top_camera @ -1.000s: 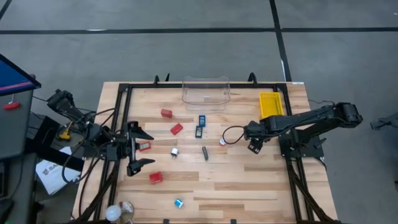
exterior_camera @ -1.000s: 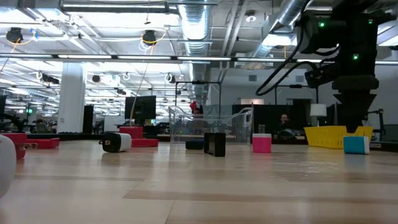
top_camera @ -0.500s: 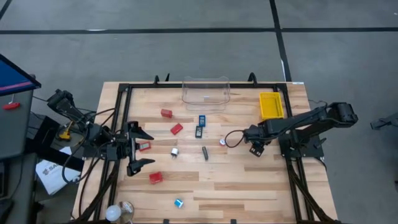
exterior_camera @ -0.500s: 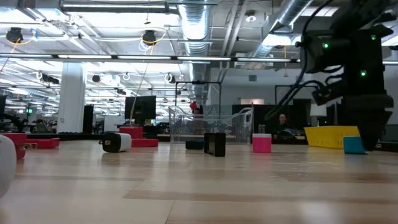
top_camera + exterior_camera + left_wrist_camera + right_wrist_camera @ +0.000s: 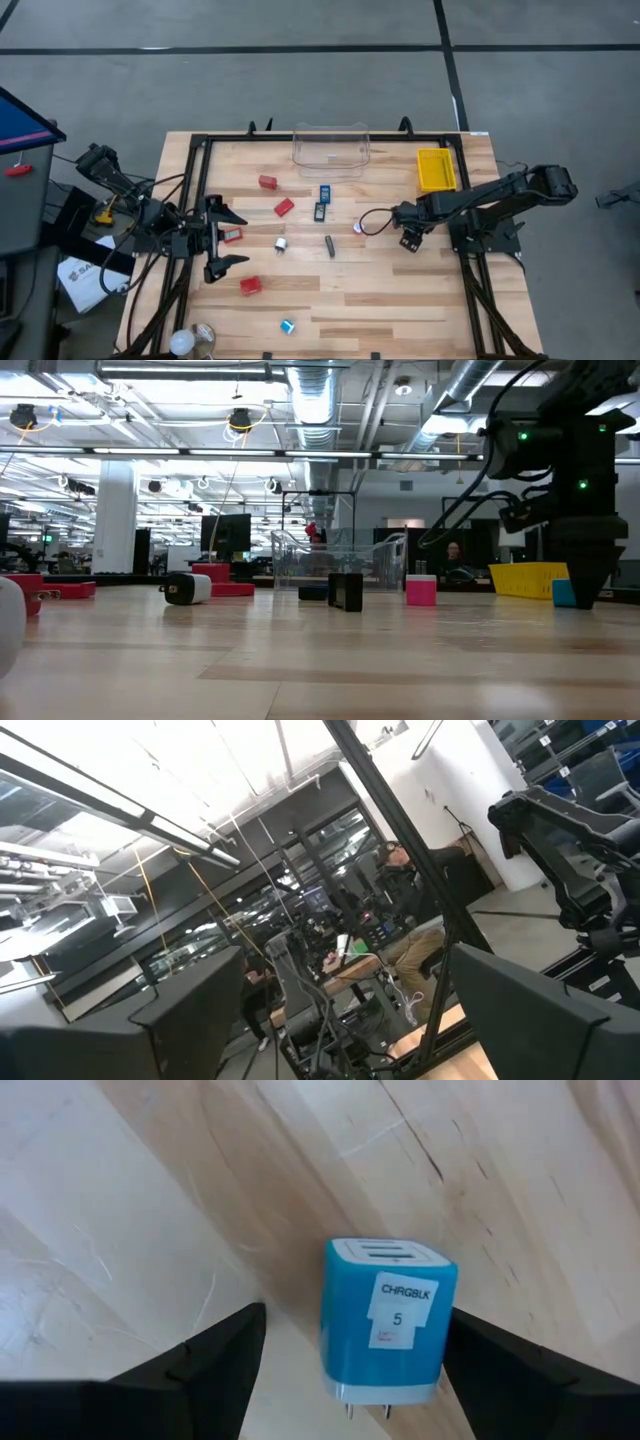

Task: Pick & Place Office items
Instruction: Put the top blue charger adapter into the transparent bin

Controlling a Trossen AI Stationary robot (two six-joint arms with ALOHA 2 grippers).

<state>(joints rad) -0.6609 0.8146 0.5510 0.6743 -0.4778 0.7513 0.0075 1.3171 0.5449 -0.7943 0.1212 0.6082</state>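
Blue charger block (image 5: 388, 1323) lies flat on the wooden bench (image 5: 400, 290), near the yellow tray (image 5: 436, 168). Right gripper (image 5: 350, 1355) is low over it, fingers spread wide on either side, not gripping. Left gripper (image 5: 232, 237) waits released, well apart from the tray.

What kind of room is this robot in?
Probably a robot lab or workshop: bare ceiling ducts and strip lights overhead, rows of monitors behind, and a wooden table framed in black metal.
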